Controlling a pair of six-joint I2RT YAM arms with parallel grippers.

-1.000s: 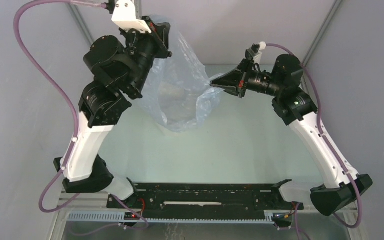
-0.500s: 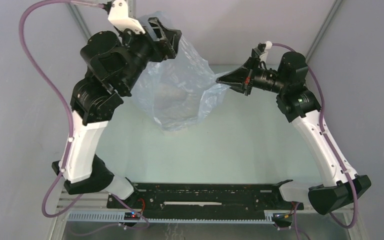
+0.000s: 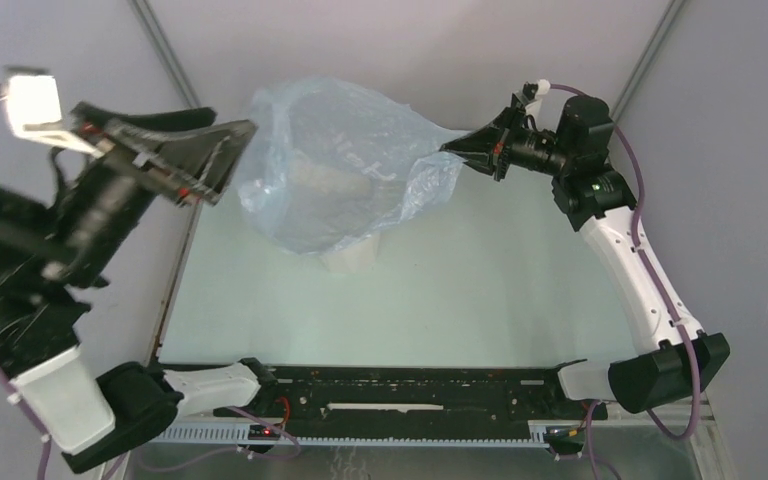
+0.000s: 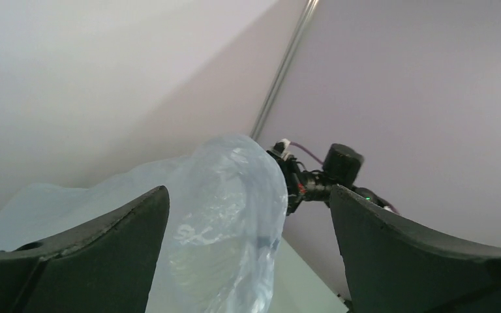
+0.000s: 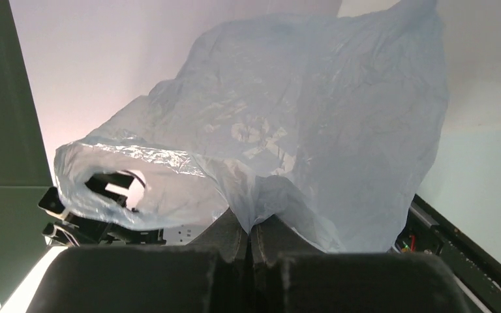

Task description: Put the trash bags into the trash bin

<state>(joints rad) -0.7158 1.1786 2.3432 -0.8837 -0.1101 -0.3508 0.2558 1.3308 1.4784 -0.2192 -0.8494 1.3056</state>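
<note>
Left fingers [image 3: 210, 130] spread wide, gripping nothing, motion-blurred over the bench's [image 3: 480, 290] left margin. Tips point right at the trash bag [image 3: 340, 170]; contact not resolvable. Right fingers [image 5: 229, 236] pressed together, pinching a gathered fold at the bag's right edge. Bag billows between the two sets of fingers, long axis left–right, draped over the trash bin [image 3: 352, 258], whose base shows beneath. Judgement: the right pinch alone carries it, and the bin lies below and left of that pinch.
</note>
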